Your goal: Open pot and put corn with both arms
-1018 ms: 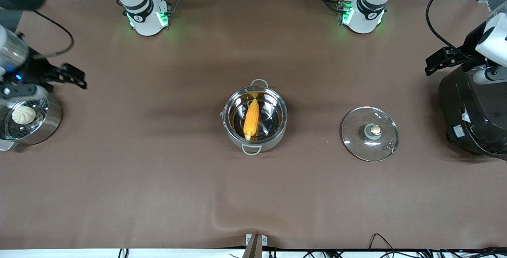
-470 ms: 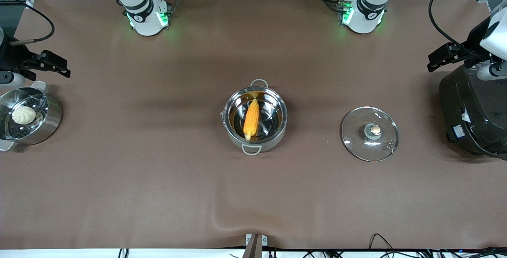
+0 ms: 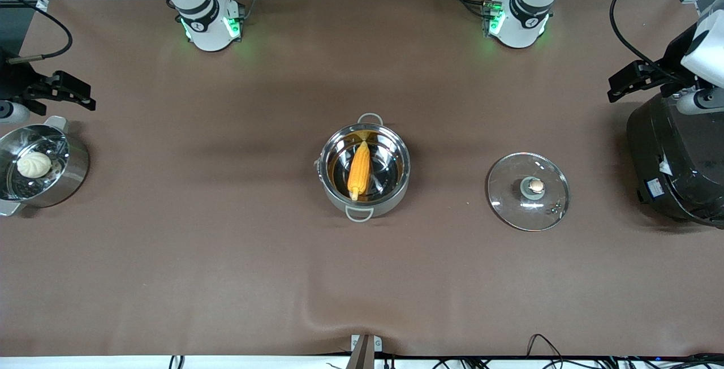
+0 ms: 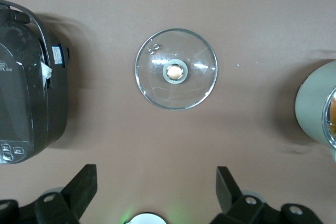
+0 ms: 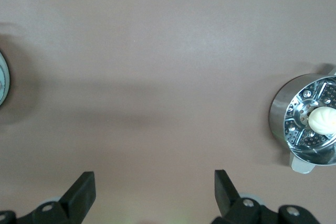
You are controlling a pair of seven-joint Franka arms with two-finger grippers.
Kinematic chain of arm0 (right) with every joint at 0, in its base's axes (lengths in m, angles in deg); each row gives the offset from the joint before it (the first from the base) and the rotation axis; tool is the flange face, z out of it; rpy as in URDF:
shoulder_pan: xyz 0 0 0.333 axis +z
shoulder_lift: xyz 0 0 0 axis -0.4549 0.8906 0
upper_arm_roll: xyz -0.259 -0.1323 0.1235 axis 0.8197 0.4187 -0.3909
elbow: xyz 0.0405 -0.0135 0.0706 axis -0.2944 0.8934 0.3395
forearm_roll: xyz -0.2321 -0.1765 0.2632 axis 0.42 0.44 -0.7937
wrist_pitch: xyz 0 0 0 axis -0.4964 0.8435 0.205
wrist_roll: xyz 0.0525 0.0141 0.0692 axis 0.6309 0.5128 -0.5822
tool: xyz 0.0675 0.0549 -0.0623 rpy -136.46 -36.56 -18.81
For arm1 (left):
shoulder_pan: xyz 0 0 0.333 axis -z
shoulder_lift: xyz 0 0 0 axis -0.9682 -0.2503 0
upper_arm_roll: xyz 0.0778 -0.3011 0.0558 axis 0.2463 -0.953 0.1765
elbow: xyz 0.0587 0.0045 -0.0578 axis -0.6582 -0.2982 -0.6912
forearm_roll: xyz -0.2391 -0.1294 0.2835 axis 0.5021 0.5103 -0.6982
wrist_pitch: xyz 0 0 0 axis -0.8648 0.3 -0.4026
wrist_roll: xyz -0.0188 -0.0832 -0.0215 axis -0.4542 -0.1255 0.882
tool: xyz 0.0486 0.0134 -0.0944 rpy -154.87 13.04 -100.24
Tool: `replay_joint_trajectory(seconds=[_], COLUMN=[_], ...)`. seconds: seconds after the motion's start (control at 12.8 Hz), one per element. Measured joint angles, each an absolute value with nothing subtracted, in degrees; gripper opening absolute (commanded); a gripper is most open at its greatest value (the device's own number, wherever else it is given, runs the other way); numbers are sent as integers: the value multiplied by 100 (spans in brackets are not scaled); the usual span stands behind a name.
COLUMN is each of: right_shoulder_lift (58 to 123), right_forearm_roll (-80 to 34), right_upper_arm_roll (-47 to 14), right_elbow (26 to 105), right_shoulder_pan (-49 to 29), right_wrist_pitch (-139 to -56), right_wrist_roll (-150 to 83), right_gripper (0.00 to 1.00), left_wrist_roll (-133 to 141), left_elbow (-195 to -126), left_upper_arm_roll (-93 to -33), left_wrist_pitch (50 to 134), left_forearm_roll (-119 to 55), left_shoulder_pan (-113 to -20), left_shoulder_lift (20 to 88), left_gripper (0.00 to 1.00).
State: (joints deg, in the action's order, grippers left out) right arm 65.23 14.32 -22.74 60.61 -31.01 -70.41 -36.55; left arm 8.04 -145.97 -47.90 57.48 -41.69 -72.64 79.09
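Note:
The steel pot [image 3: 394, 199] stands open in the middle of the table, and its edge shows in the left wrist view [image 4: 315, 111]. The yellow-orange corn [image 3: 359, 170] lies inside it, its stub end nearer the front camera. The glass lid [image 3: 512, 210] with its copper knob [image 3: 535, 187] lies flat on the table toward the left arm's end, also in the left wrist view [image 4: 157, 85]. My left gripper [image 3: 628, 83] hangs open and empty over the table by the black cooker, and its fingers [image 4: 84, 182] frame bare cloth. My right gripper [image 3: 62, 90] is open and empty over the table's edge at the right arm's end.
A steel steamer pot [image 3: 76, 174] with a white bun [image 3: 34, 164] stands at the right arm's end, also in the right wrist view [image 5: 281, 111]. A big black cooker [image 3: 679, 159] stands at the left arm's end. The brown cloth [image 3: 226, 244] has a wrinkle near the front edge.
My right gripper has drawn back from over the steamer pot toward the table's edge at its own end. My left gripper has barely shifted. Pot, corn and lid have not moved.

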Motion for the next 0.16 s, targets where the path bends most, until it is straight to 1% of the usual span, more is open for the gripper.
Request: replay_joint_trajectory(seconds=[0.16], right_shoulder_lift=[6523], right_forearm_roll=[1432], right_upper_arm_roll=[-2274], right_elbow=[6053], right_shoulder_pan=[-3103], right_wrist_pitch=[-7040], right_wrist_roll=[-3659], right_gripper=[100], left_wrist_roll=[804], left_elbow=[-14597], left_upper_arm_roll=[-4793], left_wrist_pitch=[5747], left_forearm_roll=[-4169], left_shoulder_pan=[-7264], left_shoulder_lift=[7909], left_gripper=[100])
